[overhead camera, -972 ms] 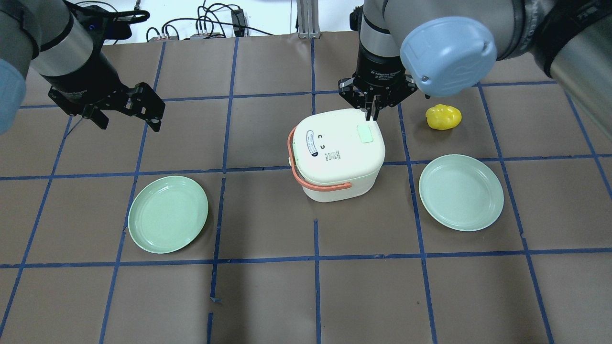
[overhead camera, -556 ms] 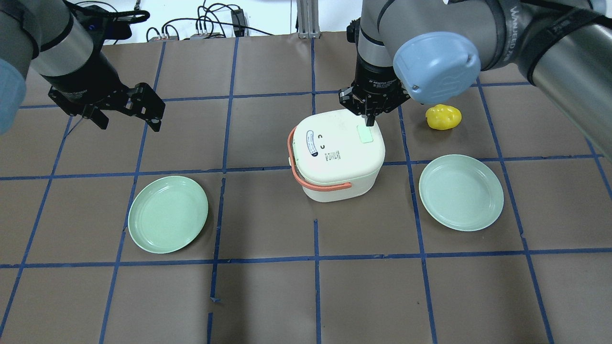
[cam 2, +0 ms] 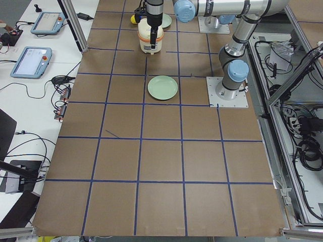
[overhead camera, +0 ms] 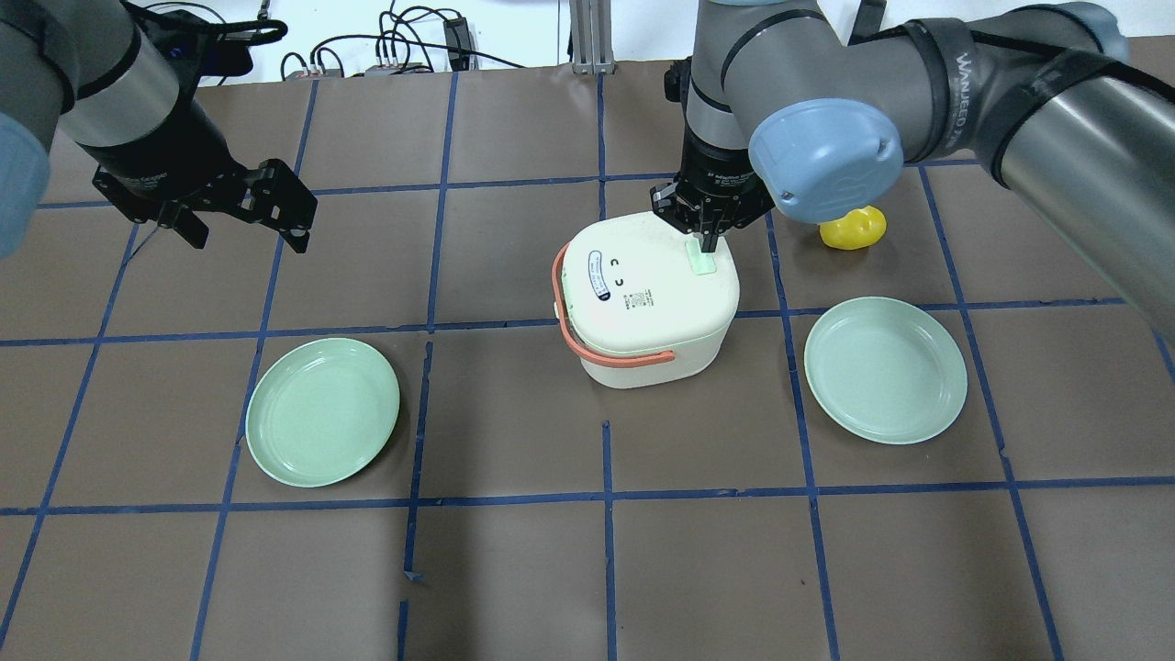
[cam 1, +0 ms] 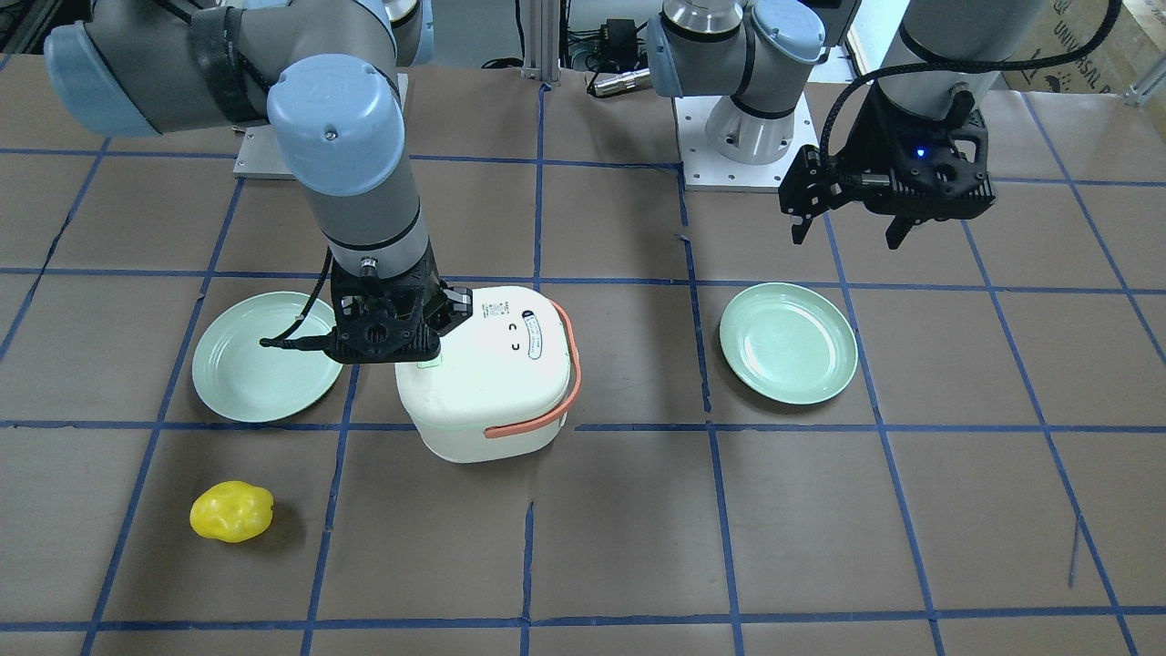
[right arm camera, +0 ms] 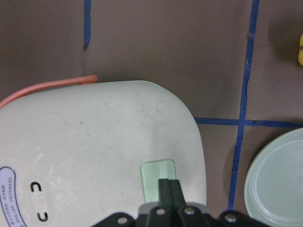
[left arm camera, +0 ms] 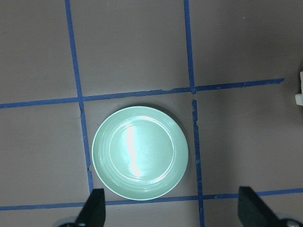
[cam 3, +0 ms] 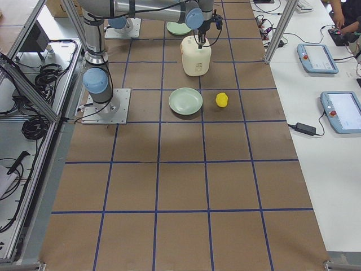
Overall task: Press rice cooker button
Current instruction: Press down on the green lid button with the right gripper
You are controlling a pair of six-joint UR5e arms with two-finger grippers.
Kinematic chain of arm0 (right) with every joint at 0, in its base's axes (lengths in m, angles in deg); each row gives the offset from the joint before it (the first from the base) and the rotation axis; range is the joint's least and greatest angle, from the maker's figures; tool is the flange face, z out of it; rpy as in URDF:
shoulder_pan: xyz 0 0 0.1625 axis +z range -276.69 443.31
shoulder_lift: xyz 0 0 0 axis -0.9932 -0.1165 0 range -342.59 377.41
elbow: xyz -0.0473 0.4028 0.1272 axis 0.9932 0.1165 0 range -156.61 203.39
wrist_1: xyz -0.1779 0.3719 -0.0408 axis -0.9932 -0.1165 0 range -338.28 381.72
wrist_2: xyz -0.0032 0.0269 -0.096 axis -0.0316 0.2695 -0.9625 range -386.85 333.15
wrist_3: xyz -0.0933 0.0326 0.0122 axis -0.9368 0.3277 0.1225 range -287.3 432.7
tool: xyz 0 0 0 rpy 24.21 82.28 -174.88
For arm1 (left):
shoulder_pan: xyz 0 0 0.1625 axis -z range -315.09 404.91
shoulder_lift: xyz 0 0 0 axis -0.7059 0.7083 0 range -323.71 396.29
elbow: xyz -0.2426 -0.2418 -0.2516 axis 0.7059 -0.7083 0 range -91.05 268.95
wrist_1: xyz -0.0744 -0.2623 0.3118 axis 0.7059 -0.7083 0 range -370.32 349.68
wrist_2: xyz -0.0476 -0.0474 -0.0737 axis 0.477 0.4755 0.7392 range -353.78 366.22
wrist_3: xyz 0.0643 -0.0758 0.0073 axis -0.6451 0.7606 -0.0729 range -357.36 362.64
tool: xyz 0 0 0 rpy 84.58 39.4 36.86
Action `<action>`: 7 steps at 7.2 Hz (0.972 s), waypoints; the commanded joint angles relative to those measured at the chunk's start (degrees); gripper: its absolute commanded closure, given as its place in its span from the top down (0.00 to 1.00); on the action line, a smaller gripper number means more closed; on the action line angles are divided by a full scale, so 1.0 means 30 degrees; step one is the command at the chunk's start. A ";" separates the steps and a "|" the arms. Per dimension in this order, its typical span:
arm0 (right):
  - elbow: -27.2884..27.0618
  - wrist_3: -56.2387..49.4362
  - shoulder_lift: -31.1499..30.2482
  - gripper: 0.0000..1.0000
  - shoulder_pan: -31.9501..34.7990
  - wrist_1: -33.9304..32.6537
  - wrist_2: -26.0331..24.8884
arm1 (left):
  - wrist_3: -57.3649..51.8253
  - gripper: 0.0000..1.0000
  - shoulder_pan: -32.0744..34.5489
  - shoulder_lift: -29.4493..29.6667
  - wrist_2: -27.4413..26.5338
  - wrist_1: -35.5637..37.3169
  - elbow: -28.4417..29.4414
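table [overhead camera: 514, 569], right jaws on cooker button [overhead camera: 702, 264]

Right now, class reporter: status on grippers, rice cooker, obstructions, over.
Right gripper shut, tips at green button of rice cooker. Left gripper open, above a plate. Nothing in the way.

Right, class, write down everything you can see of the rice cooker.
The rice cooker is a small white rounded-square pot, plastic-looking, upright on the brown table with its lid shut. A salmon-orange handle lies folded down round one side. The lid bears face-like marks and a mint-green button near one edge. The right gripper, fingers together, rests its tips on that button; nothing else touches it.
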 commanded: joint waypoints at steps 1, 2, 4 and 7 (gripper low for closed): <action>-0.0232 0.0045 0.0016 0.10 0.0026 -0.0022 0.0168 | 0.0000 1.00 0.0000 0.0000 0.0000 0.0000 0.0000; -0.0408 0.0016 0.0016 0.10 0.0026 -0.0022 0.0546 | 0.0000 1.00 0.0000 0.0000 0.0000 0.0000 0.0000; -0.0410 -0.0014 0.0016 0.10 0.0026 -0.0051 0.0550 | 0.0000 1.00 0.0000 0.0000 0.0000 0.0000 0.0000; -0.0439 -0.0072 0.0016 0.10 -0.0003 -0.0052 0.0521 | 0.0000 1.00 0.0029 0.0000 0.0000 0.0000 0.0000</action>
